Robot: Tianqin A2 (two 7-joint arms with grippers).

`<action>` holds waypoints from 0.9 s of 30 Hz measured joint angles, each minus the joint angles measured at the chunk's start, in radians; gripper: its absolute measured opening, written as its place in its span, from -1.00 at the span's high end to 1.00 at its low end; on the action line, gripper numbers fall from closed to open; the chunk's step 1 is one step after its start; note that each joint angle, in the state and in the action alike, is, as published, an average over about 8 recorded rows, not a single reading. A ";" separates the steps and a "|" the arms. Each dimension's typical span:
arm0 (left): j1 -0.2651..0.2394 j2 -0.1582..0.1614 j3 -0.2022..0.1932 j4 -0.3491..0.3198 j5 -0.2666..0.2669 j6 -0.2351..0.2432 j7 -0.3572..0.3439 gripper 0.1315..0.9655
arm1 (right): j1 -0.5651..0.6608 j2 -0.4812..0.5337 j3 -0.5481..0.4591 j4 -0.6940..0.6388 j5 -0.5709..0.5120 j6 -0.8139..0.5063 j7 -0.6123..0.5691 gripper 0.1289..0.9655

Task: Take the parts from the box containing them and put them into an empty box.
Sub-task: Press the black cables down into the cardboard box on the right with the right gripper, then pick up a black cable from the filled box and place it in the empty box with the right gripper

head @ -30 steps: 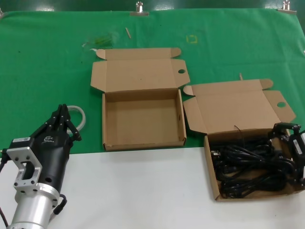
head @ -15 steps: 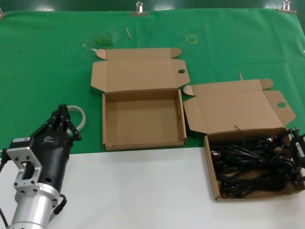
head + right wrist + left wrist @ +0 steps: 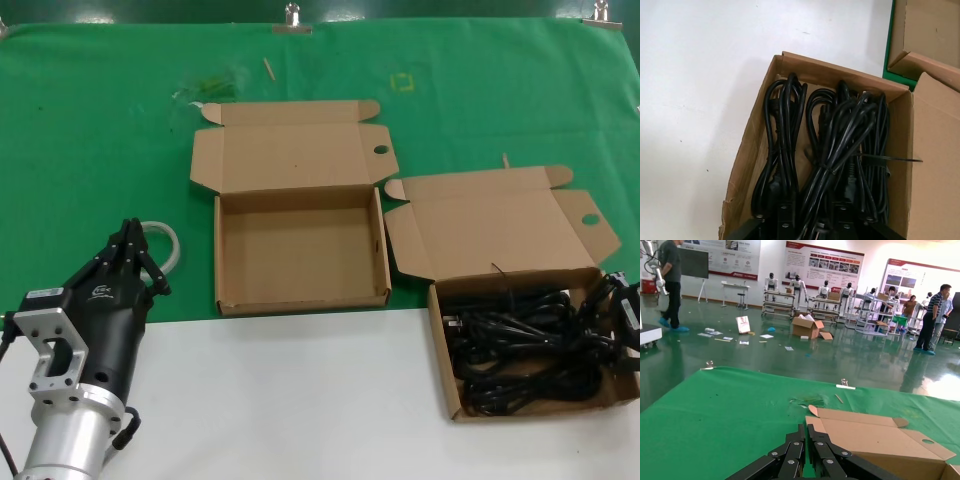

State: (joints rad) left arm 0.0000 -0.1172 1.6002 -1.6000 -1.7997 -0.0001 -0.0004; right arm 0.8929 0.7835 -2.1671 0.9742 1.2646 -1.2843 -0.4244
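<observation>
The black power cords [image 3: 525,345] lie bundled in the skew-lidded box [image 3: 446,385] at the right, on the white surface. My right gripper [image 3: 622,310] is down in that box at its right end. In the right wrist view the gripper [image 3: 812,220] is closing, its fingers [image 3: 783,215] on either side of one cord bundle [image 3: 840,135]; a thin tie sticks out beside it. The empty box [image 3: 300,250] stands open in the middle on the green cloth. My left gripper [image 3: 130,250] is shut and parked at the left, also shown in the left wrist view [image 3: 807,432].
A white ring [image 3: 170,240] lies on the green cloth just beyond my left gripper. The empty box's flat lid [image 3: 875,437] lies back toward the far side. Small scraps [image 3: 205,85] lie near the cloth's back edge.
My right gripper has moved right and sunk lower among the cords, now mostly at the picture's right edge. The left arm and both boxes have not moved.
</observation>
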 joint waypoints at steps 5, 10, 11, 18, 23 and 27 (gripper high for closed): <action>0.000 0.000 0.000 0.000 0.000 0.000 0.000 0.94 | 0.001 0.000 0.000 0.007 -0.002 -0.001 0.005 0.62; 0.000 0.000 0.000 0.000 0.000 0.000 0.000 0.94 | 0.003 0.004 0.002 0.019 -0.002 -0.007 0.012 0.77; 0.000 0.000 0.000 0.000 0.000 0.000 0.000 0.94 | 0.004 0.006 0.003 0.023 -0.001 -0.009 0.015 0.79; 0.000 0.000 0.000 0.000 0.000 0.000 0.000 0.94 | 0.013 0.022 0.012 0.057 0.004 -0.026 0.037 0.87; 0.000 0.000 0.000 0.000 0.000 0.000 0.000 0.94 | 0.023 0.033 0.019 0.073 0.007 -0.038 0.051 0.88; 0.000 0.000 0.000 0.000 0.000 0.000 0.000 0.94 | 0.035 0.033 0.024 0.072 0.008 -0.041 0.057 0.89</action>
State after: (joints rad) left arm 0.0000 -0.1172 1.6002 -1.6000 -1.7997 -0.0001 -0.0004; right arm 0.9275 0.8163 -2.1431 1.0461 1.2729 -1.3253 -0.3678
